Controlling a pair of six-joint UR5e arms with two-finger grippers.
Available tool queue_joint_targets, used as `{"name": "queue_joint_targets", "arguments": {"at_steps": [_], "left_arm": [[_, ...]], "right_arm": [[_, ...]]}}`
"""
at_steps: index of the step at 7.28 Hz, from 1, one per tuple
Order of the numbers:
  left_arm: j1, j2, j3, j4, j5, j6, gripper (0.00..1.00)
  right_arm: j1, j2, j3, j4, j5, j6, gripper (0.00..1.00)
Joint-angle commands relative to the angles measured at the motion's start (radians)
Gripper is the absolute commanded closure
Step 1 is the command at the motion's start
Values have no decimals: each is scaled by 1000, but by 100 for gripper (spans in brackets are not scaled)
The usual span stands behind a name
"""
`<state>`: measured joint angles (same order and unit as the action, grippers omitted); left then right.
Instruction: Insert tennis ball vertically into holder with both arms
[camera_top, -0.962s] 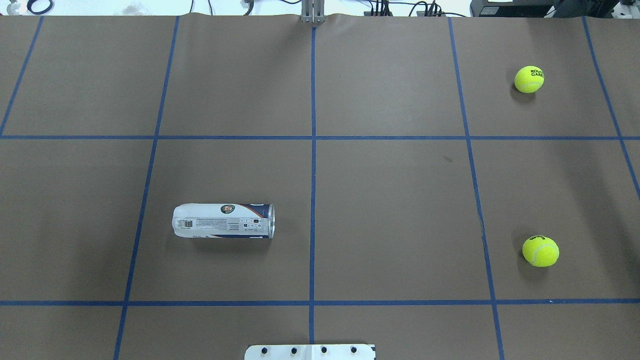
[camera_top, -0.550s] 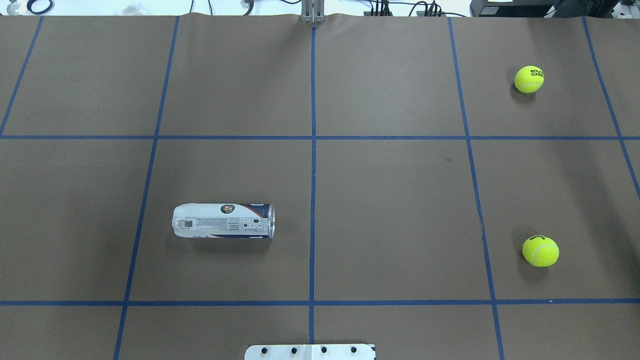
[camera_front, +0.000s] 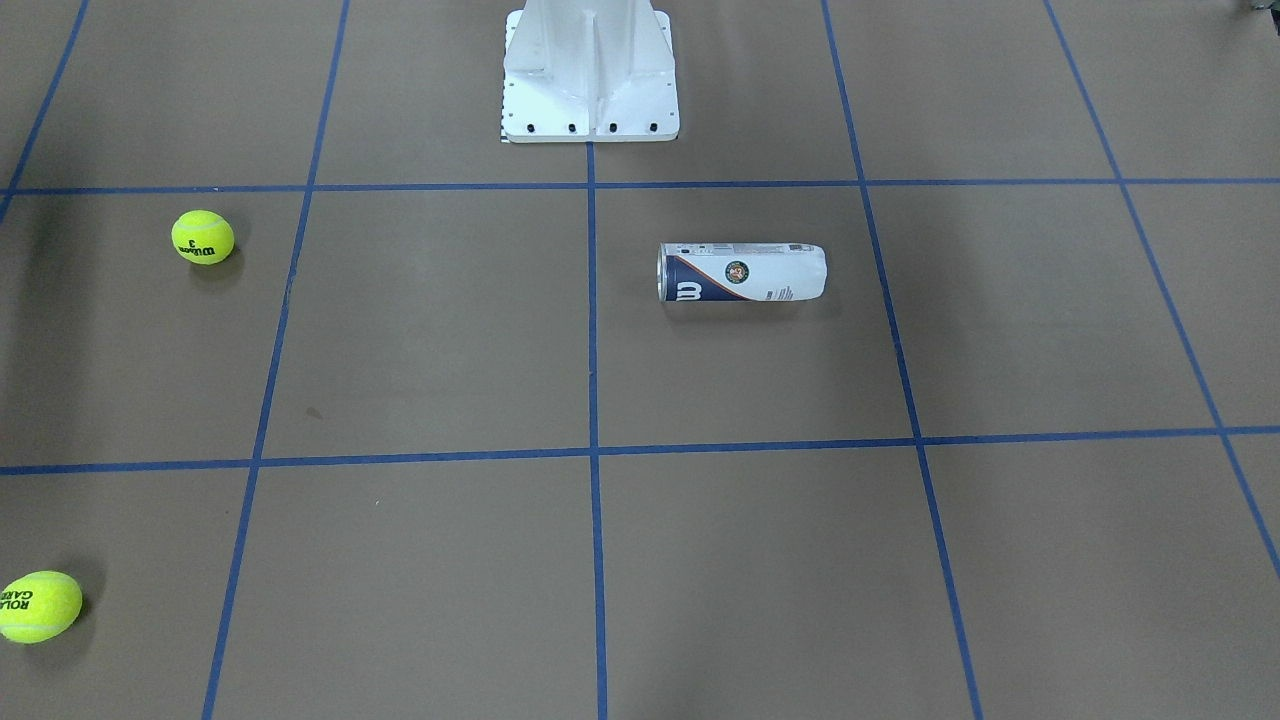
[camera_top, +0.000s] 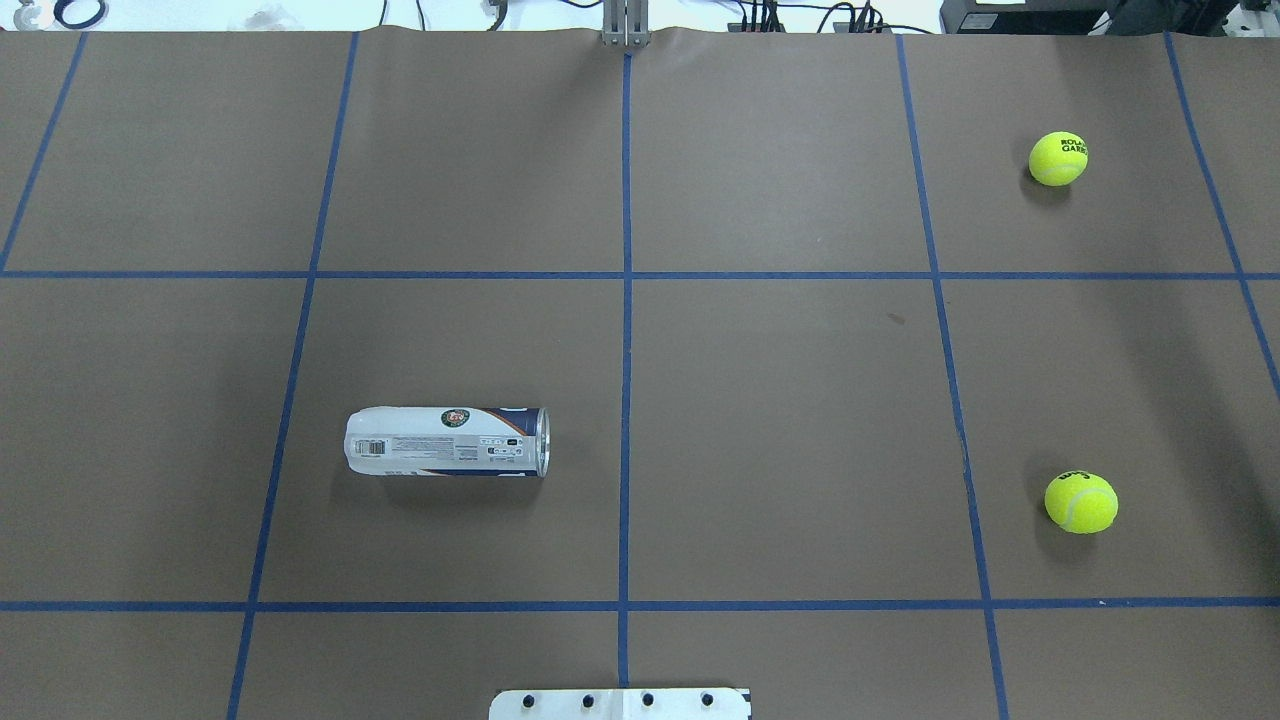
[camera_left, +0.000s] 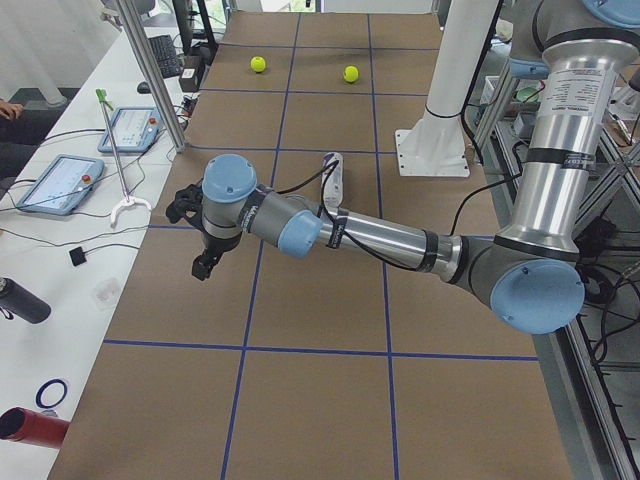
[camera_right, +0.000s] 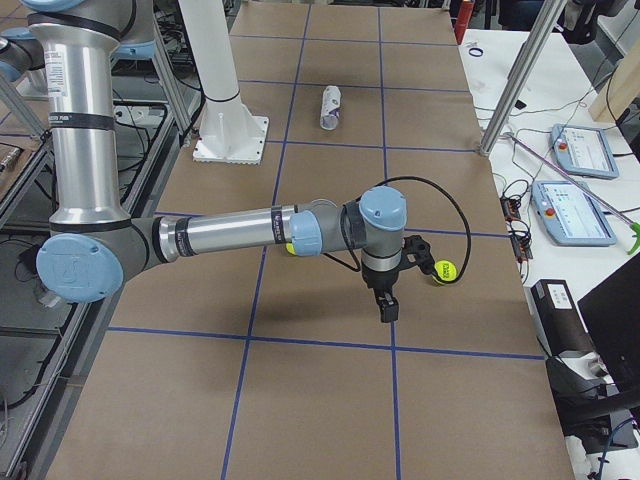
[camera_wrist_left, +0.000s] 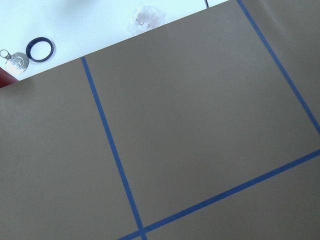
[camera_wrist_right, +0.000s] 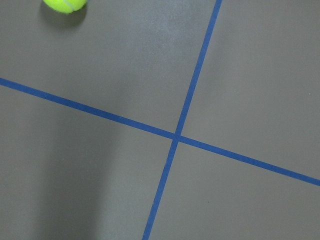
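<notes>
While blue-gridded, brown table (camera_top: 780, 420) beneath holder (camera_top: 447, 441).

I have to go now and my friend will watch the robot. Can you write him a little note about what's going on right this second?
Left gripper: above the table on the robot's left side; open.
Right gripper: above the table beside the far tennis ball, not touching it; open too.
Holder: lying on its side on the left half, open end toward the robot's right.
Near tennis ball: on the right half.
Done: nothing yet.
Left: stand the holder up, pick up a ball, drop it in.
</notes>
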<state>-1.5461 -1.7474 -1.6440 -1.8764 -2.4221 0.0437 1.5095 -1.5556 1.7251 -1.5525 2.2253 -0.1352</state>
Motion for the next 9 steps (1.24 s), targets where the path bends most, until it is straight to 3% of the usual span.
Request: {"name": "queue_joint_targets", "arguments": {"at_steps": [1, 5, 7, 9], "left_arm": [[137, -67, -5, -119, -6, -4, 0], [294, -305, -8, -152, -17, -22, 0], [381, -327, -52, -155, -14, -13, 0], [545, -337, -82, -159, -5, -4, 1]], "right_arm": [[1, 2, 1, 0, 2, 3, 0], [0, 2, 2, 0, 4, 25, 0], [0, 2, 4, 0, 4, 39, 0], [0, 3, 7, 0, 4, 64, 0]]}}
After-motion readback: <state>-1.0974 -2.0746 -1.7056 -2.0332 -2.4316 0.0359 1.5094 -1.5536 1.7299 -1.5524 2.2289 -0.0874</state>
